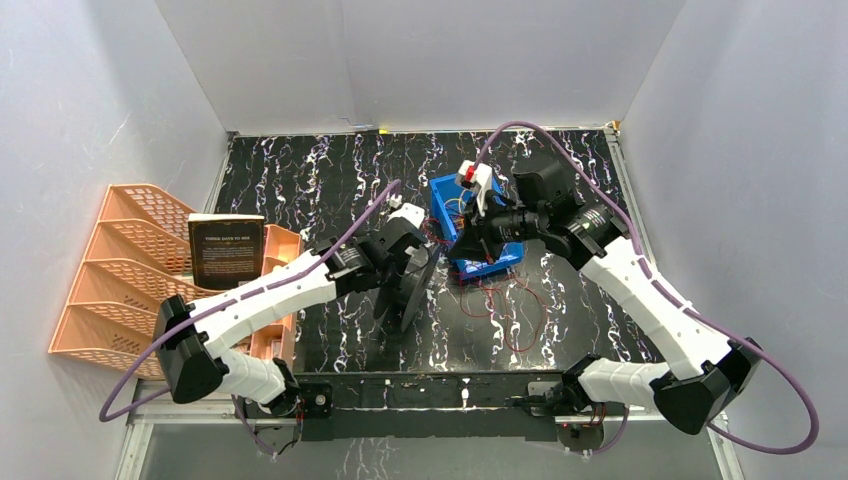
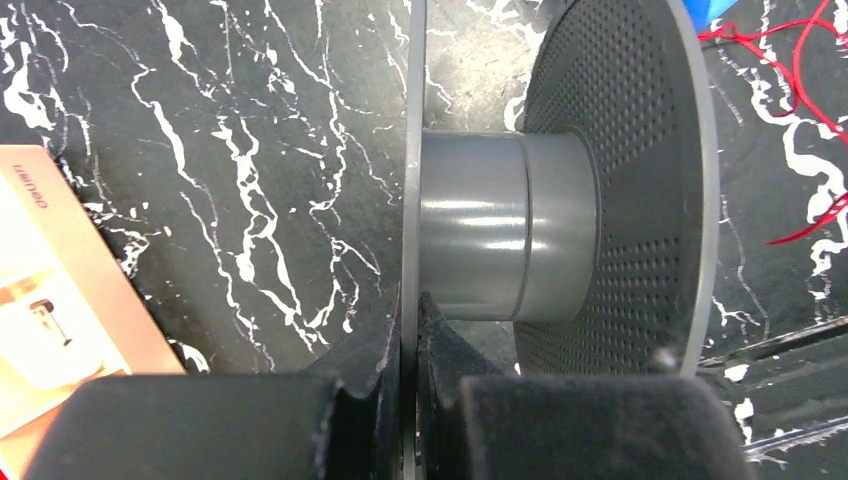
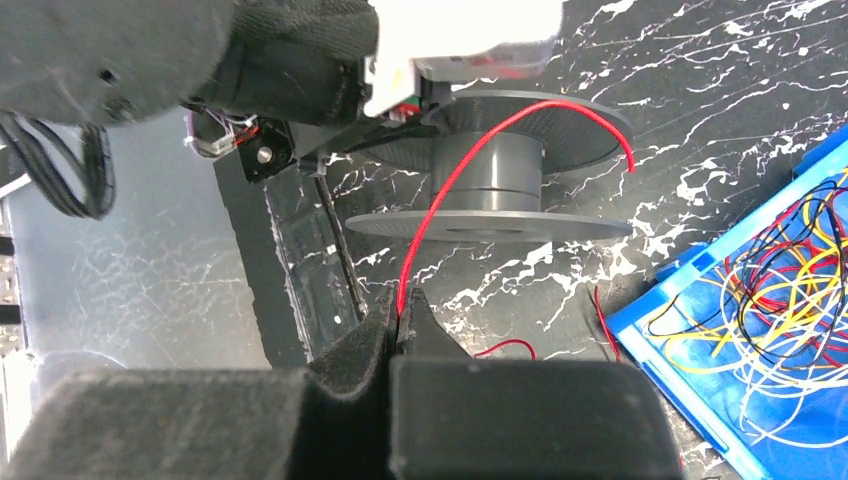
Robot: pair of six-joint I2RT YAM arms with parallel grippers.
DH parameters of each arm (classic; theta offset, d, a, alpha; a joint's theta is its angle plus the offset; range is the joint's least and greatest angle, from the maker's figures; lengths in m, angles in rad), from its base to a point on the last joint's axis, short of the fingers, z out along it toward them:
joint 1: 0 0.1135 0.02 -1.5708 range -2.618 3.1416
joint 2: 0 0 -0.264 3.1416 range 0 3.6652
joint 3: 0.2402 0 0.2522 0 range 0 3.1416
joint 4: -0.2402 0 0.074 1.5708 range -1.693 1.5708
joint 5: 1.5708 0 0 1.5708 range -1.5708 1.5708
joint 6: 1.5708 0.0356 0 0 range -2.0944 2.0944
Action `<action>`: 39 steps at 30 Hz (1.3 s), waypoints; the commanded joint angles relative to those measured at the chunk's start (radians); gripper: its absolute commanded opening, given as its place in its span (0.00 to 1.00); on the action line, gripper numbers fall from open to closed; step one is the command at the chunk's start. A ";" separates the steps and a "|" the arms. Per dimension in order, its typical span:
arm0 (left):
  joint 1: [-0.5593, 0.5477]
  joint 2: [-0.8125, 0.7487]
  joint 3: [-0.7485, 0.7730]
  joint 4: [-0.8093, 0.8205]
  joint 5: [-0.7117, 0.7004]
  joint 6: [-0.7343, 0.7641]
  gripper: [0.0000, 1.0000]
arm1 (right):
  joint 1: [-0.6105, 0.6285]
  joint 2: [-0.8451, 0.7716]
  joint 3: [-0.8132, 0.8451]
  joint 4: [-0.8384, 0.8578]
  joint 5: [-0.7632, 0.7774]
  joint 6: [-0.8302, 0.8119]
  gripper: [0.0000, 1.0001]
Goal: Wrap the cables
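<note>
My left gripper (image 2: 410,300) is shut on one flange of a grey spool (image 2: 500,240) and holds it on edge over the black marbled table; it also shows in the top view (image 1: 400,262). My right gripper (image 3: 402,305) is shut on a red cable strand (image 3: 440,190). The strand runs up from the fingertips and across the spool's hub (image 3: 490,170). A loose tangle of red, yellow, orange and dark cables (image 3: 790,290) lies in a blue bin (image 3: 680,290). More red cable (image 1: 520,310) loops on the table in front of the bin (image 1: 445,190).
An orange stacked tray rack (image 1: 110,270) stands at the left edge with a black booklet (image 1: 226,250) leaning on it. White walls close in the table at the back and sides. The arms' base rail (image 1: 430,395) runs along the near edge.
</note>
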 commanded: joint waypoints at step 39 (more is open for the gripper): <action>0.018 -0.202 -0.072 0.123 0.103 0.055 0.58 | 0.023 -0.083 -0.042 0.085 -0.018 0.354 0.00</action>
